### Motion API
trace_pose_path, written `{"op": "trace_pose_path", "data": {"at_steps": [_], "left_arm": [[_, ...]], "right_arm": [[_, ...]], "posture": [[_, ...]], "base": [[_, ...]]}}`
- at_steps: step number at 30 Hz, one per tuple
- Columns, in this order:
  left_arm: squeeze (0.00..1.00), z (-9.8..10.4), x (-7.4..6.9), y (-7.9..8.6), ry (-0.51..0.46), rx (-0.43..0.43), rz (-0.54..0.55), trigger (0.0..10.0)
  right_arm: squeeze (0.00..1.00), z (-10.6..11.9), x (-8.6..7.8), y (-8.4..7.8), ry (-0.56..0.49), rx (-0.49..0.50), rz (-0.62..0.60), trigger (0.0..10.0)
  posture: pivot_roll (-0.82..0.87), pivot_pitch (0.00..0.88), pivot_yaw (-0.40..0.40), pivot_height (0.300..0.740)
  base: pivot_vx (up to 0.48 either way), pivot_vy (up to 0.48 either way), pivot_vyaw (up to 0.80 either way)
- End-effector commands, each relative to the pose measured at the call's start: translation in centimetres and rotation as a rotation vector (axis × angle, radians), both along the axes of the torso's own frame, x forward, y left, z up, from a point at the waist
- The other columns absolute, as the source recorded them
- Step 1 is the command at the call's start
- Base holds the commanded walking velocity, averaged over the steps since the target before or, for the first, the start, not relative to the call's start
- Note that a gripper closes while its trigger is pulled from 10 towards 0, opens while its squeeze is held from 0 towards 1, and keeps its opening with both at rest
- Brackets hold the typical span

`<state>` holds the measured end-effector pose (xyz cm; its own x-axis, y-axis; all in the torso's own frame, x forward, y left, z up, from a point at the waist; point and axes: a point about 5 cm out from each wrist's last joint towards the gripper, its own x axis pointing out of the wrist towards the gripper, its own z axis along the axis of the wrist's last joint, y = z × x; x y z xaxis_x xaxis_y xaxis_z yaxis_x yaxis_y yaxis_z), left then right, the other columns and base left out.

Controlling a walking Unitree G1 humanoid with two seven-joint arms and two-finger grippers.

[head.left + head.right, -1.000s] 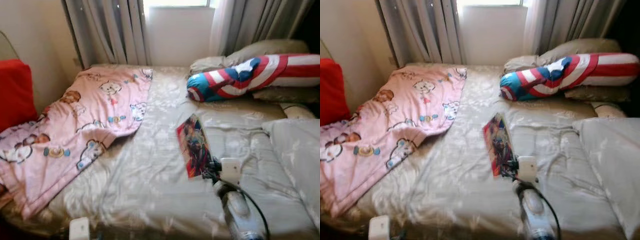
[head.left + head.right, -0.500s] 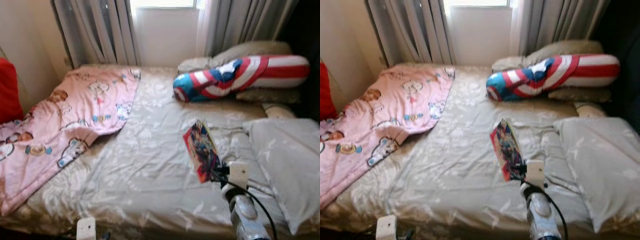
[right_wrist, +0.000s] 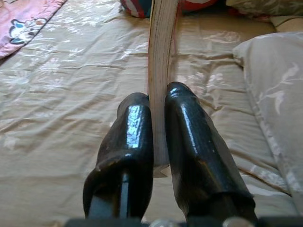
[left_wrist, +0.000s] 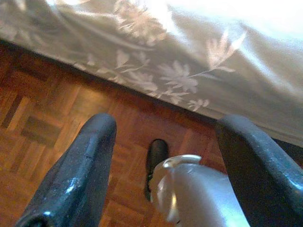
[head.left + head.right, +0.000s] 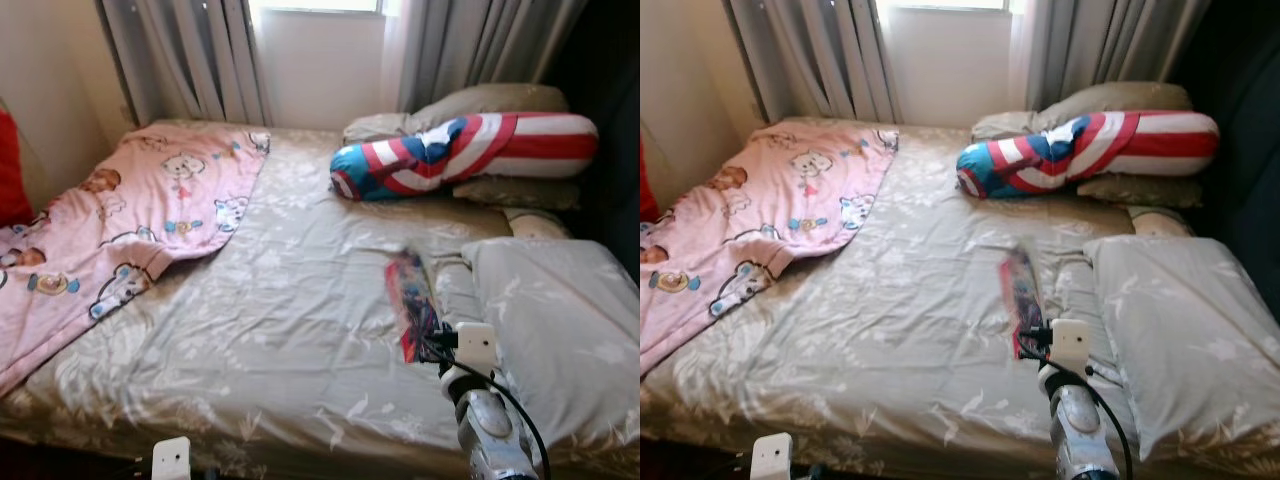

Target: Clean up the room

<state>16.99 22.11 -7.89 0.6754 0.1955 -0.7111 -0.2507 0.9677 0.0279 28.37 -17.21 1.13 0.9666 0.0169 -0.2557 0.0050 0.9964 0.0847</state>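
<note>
Right wrist view showed the right gripper w/ both fingers pinched on the lower edge of a thin book, held edge-on above the bed. In the eye views the book hung over the near-right part of the mattress, just left of a grey pillow. Left gripper hung low by the near bed edge over parquet floor, fingers spread wide, empty. Mid-left lay a pink blanket; far right, a striped bolster against more pillows, curtains beyond.

Risks, prob.: grip sat only on the book's bottom edge, so a quick swing or wrist turn could let it pivot or slip out onto the bed. Covers might also splay open, and it could snag the pillow if carried right.
</note>
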Motion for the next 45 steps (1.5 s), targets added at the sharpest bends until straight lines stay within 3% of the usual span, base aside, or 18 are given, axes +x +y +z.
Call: {"op": "trace_pose_path", "data": {"at_steps": [1,13,39,45], "left_arm": [[0.0,-0.1,-0.2,0.3,0.008,-0.003,0.006,10.0],[0.0,-0.2,-0.5,0.4,0.028,0.005,-0.005,10.0],[0.0,-0.6,-1.3,0.4,0.054,-0.014,0.006,10.0],[0.0,-0.6,-1.4,0.4,0.058,-0.017,0.007,10.0]], "right_arm": [[0.0,1.0,0.8,0.2,-0.049,-0.001,0.003,10.0],[0.0,1.1,0.9,0.0,-0.054,0.0,-0.014,10.0],[0.0,1.0,0.9,-0.2,-0.038,0.004,-0.035,10.0],[0.0,0.7,0.9,-0.5,-0.013,0.056,-0.068,10.0]], "posture": [[0.02,0.0,-0.043,0.721],[0.02,0.0,-0.044,0.721],[0.02,0.0,-0.048,0.721],[0.02,0.0,-0.049,0.721]], "base": [[0.0,0.0,0.0],[0.0,-0.163,0.0],[0.0,0.0,0.0],[0.244,0.0,-0.73]]}}
